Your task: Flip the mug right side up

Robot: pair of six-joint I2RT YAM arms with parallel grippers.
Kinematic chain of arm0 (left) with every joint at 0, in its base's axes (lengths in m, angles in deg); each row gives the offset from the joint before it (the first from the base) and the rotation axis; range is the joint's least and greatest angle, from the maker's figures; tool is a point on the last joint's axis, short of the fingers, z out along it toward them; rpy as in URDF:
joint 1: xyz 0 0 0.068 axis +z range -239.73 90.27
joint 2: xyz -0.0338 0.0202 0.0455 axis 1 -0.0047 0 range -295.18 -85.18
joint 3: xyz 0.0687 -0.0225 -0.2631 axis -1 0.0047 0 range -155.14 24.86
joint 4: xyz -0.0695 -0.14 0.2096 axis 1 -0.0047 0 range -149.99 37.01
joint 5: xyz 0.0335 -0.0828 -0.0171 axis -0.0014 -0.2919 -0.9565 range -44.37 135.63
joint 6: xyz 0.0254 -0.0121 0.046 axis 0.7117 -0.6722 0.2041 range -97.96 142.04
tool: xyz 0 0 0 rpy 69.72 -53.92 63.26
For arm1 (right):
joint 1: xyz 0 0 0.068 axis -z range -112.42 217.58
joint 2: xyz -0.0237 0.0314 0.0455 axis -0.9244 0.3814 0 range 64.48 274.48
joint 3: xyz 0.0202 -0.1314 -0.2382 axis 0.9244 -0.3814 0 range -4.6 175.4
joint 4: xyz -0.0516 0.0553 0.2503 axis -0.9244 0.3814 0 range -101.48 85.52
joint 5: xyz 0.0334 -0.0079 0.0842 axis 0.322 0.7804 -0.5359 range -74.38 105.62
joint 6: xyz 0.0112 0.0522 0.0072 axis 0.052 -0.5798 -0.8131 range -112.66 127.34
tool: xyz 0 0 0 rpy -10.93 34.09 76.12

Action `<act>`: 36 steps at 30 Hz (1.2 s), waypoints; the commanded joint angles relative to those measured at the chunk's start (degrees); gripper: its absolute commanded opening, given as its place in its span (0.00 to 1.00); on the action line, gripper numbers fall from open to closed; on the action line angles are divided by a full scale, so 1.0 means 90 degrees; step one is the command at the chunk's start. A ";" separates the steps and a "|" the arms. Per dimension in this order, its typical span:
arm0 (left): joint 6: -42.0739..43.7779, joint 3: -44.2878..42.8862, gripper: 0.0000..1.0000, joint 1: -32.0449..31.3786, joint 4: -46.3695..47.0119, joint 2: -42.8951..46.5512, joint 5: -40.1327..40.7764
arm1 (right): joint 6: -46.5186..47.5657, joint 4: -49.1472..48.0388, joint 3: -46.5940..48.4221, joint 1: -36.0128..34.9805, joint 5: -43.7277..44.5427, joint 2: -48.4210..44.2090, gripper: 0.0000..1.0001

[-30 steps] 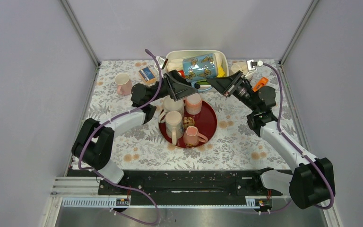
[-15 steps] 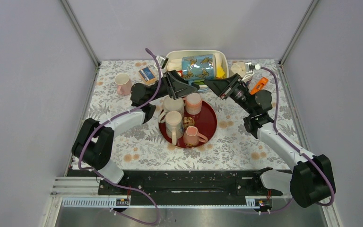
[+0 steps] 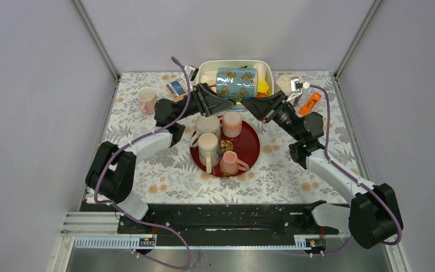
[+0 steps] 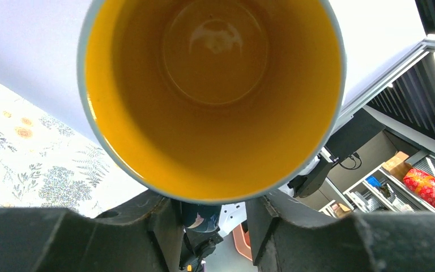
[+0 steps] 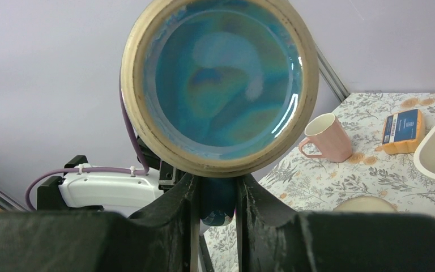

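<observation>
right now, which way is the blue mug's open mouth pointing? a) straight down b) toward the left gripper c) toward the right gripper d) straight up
b: the left wrist view looks straight into the yellow inside of the blue mug, and the right wrist view shows its base.

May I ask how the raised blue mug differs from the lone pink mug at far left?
The blue mug is patterned and yellow inside; the pink mug is plain. The blue mug lies sideways in mid-air; the pink mug stands upright on the table. Both look empty.
</observation>
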 commanded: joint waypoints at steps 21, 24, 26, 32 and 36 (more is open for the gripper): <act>0.0464 -0.0340 0.30 0.0255 0.0397 0.0406 0.0394 | 0.0473 -0.0312 -0.0104 -0.0692 -0.0531 0.0078 0.00; 0.0625 -0.0334 0.26 0.0294 0.0148 0.0456 0.0400 | 0.0472 -0.0308 -0.0111 -0.0747 -0.0523 0.0104 0.00; 0.0693 -0.0331 0.24 0.0335 0.0030 0.0486 0.0399 | 0.0474 -0.0322 -0.0107 -0.0800 -0.0530 0.0142 0.00; 0.0596 -0.0339 0.23 0.0515 0.0116 0.0553 0.0442 | 0.0586 -0.0294 -0.0174 -0.0934 -0.0507 0.0239 0.00; 0.0527 -0.0338 0.20 0.0593 0.0189 0.0606 0.0454 | 0.0616 -0.0291 -0.0167 -0.1015 -0.0535 0.0319 0.00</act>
